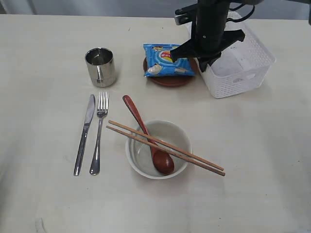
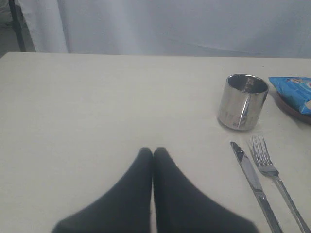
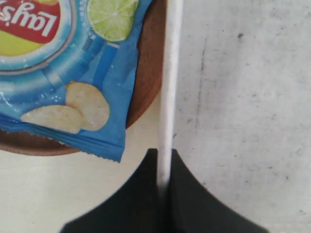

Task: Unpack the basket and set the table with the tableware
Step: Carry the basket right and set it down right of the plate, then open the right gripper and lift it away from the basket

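The white perforated basket [image 1: 245, 60] stands at the back right of the table [image 1: 43, 97]. My right gripper [image 1: 202, 62] [image 3: 165, 153] is shut on the basket's left wall [image 3: 170, 73], next to the brown plate [image 1: 170, 80] that carries a blue chip bag [image 1: 166, 60]. Laid out on the table are a steel cup [image 1: 100, 67], a knife [image 1: 85, 133], a fork [image 1: 99, 131] and a cream bowl [image 1: 183, 135]. A wooden spoon [image 1: 141, 124] rests in the bowl and two chopsticks [image 1: 204, 164] lie across it. My left gripper [image 2: 153, 150] is shut and empty above bare table, left of the cup [image 2: 242, 102].
The chip bag [image 3: 63, 73] and plate [image 3: 146, 73] lie right beside the gripped wall. The knife [image 2: 252, 179] and fork [image 2: 272, 174] lie to the right of my left gripper. A pale curtain [image 2: 170, 24] hangs behind the table's far edge.
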{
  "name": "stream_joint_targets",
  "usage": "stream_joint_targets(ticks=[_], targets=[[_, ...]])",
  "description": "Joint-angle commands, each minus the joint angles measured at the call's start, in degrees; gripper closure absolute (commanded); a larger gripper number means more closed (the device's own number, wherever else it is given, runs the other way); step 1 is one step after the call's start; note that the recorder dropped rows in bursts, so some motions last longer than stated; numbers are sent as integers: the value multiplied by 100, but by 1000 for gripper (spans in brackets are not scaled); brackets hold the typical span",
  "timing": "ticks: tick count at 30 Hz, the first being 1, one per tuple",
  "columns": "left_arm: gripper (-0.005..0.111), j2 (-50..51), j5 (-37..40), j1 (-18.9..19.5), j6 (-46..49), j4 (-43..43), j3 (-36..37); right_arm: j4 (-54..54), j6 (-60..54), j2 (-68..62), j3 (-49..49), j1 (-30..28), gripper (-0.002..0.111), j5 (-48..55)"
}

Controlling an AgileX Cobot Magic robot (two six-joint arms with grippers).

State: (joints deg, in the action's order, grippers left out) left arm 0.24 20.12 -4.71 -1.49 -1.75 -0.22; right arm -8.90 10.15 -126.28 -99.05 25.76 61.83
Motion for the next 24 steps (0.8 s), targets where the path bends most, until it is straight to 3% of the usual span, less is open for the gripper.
stream_joint_targets(ticks=[1,10,24], targets=[[107,-24,-49,17,19,-4,22,408,115,292,396,-240,109,7],[107,-24,-49,17,19,-4,22,459,309,681,882,-916,109,-362],[107,-24,-49,17,19,-4,22,932,538,544,847,-968,109,-1285]])
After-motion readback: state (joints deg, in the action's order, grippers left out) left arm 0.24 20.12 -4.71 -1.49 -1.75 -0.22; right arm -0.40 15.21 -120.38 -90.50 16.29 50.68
